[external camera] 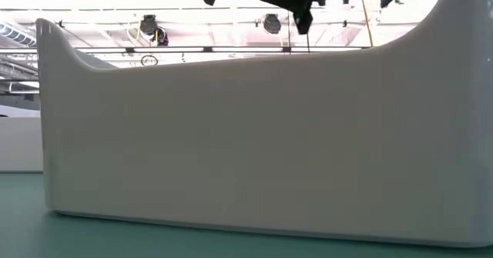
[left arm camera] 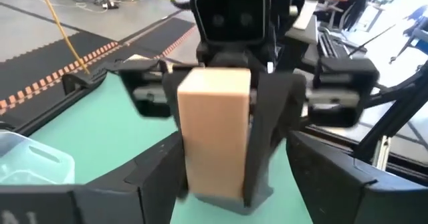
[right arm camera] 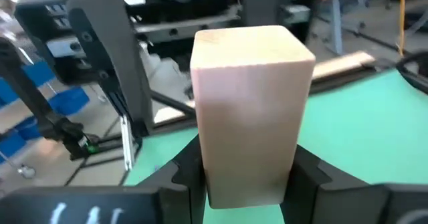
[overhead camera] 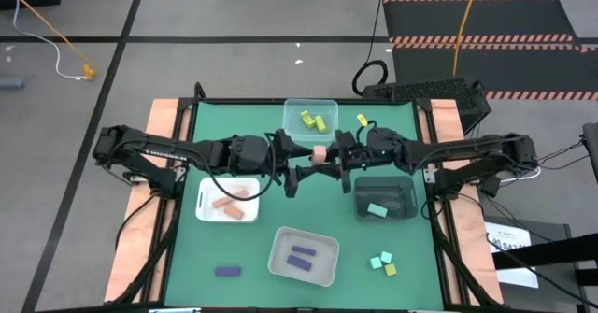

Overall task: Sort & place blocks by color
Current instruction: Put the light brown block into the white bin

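Salmon block (right arm camera: pixel 251 110) clamped in right jaws, left jaws apart; white tray (overhead camera: pixel 207 212) holds more.

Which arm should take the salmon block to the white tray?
Left. The white tray sits on its side, and the left gripper is open beside the salmon block the right gripper holds.

Grey floor tiles (overhead camera: pixel 234 14) are surrounding the green table (overhead camera: pixel 257 248), black ribbed mats with striped edges (overhead camera: pixel 486 19) are lying beyond, and ceiling lights (external camera: pixel 154 31) are glowing overhead.
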`<state>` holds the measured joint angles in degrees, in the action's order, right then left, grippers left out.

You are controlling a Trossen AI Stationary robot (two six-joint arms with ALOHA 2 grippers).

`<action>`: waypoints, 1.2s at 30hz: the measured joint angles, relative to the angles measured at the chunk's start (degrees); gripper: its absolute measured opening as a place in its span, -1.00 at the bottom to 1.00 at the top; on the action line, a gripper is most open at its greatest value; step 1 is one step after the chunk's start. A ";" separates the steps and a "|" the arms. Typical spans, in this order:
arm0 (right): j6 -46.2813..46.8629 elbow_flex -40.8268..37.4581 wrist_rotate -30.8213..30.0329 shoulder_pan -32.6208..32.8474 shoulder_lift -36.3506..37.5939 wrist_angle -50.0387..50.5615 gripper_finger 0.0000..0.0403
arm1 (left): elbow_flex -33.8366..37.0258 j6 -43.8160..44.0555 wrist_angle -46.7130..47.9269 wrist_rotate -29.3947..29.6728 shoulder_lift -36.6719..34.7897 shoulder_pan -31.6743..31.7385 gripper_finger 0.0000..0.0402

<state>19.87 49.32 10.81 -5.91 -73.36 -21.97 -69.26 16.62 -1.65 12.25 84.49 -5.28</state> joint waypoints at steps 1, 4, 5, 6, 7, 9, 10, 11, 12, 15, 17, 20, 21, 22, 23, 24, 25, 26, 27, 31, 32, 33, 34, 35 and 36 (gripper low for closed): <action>-0.07 0.00 -0.01 -0.35 1.26 2.47 -0.43 | -0.01 0.00 0.11 0.00 0.00 0.00 0.31; 0.15 -0.02 -0.86 -1.52 5.55 11.92 -0.43 | -0.03 0.02 0.06 -0.76 -0.02 -0.16 0.30; 0.47 -0.02 -0.86 -1.82 6.88 14.63 -0.43 | -0.03 0.01 0.10 -0.83 -0.02 -0.21 0.28; 0.80 -0.04 -1.25 -2.12 8.39 17.45 -0.43 | -0.03 0.02 0.11 -0.82 -0.02 -0.17 0.27; 1.26 -0.11 -2.58 -2.24 9.92 19.64 -0.43 | -0.03 0.05 0.09 -0.78 -0.02 -0.12 0.25; 1.53 -0.11 -4.51 -2.10 12.74 21.31 -0.43 | -0.03 0.07 0.09 -0.52 -0.02 -0.04 0.21; 1.40 -0.11 -5.24 -2.06 14.13 21.90 -0.43 | -0.03 0.36 0.09 -0.46 -0.02 -0.05 0.19; 1.23 -0.11 -5.25 -2.06 15.32 21.86 -0.43 | -0.03 1.01 0.11 -0.48 -0.02 -0.11 0.17; 0.98 -0.09 -5.22 -2.00 16.61 21.69 -0.43 | -0.03 2.13 0.09 -0.48 -0.02 -0.11 0.16; 1.40 -0.09 -5.19 -2.01 19.76 22.98 -0.43 | -0.03 5.38 0.09 -0.48 -0.02 -0.11 0.12; 3.29 -0.09 -5.19 -2.01 21.59 27.17 -0.43 | -0.03 6.46 0.15 -0.44 -0.02 -0.07 0.10; 7.95 -0.09 -4.97 -1.96 23.28 37.61 -0.43 | -0.03 6.38 0.18 -0.42 -0.02 -0.09 0.09; 9.88 -0.09 -4.84 -1.85 23.56 42.00 -0.43 | -0.03 6.36 0.20 -0.42 -0.02 -0.09 0.09; 11.89 -0.09 -4.78 -1.63 23.64 46.45 -0.43 | -0.03 6.35 0.30 -0.42 -0.02 -0.09 0.09; 13.90 -0.09 -4.64 -1.30 23.67 50.59 -0.43 | -0.03 6.32 0.47 -0.42 -0.02 -0.11 0.09; 15.72 -0.09 -4.19 -1.01 23.67 54.73 -0.43 | -0.03 6.19 0.68 -0.42 -0.02 -0.09 0.09; 17.22 -0.09 -2.99 -0.74 23.67 59.16 -0.43 | -0.03 6.17 0.97 -0.36 -0.02 -0.09 0.09; 18.50 -0.09 -1.57 -0.40 23.67 63.02 -0.43 | -0.03 6.19 1.34 -0.21 -0.02 -0.07 0.09; 19.73 -0.09 0.05 -0.01 23.62 66.40 -0.43 | -0.03 6.19 1.79 -0.13 -0.02 -0.04 0.09; 23.87 -0.09 4.72 2.13 23.38 76.12 -0.43 | -0.03 6.96 4.43 0.24 -0.07 -0.07 0.09; 24.61 -0.09 5.52 2.77 23.34 77.16 -0.43 | -0.03 8.04 5.55 0.24 -0.07 -0.07 0.09; 25.19 -0.15 6.08 3.49 23.24 77.73 -0.43 | -0.03 9.37 7.01 0.24 -0.09 -0.07 0.09; 25.60 -0.40 6.29 4.20 23.22 77.72 -0.43 | -0.03 10.90 8.55 0.24 -0.09 -0.07 0.09; 25.86 -0.79 6.85 4.92 23.16 77.51 -0.43 | -0.03 12.36 10.16 0.26 -0.09 -0.07 0.09; 25.96 -1.25 7.31 5.54 23.12 77.18 -0.43 | -0.03 13.76 11.67 0.24 -0.09 -0.07 0.09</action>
<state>45.83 48.07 18.12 -0.36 -50.24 55.21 -69.30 30.38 10.02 12.49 84.40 -5.34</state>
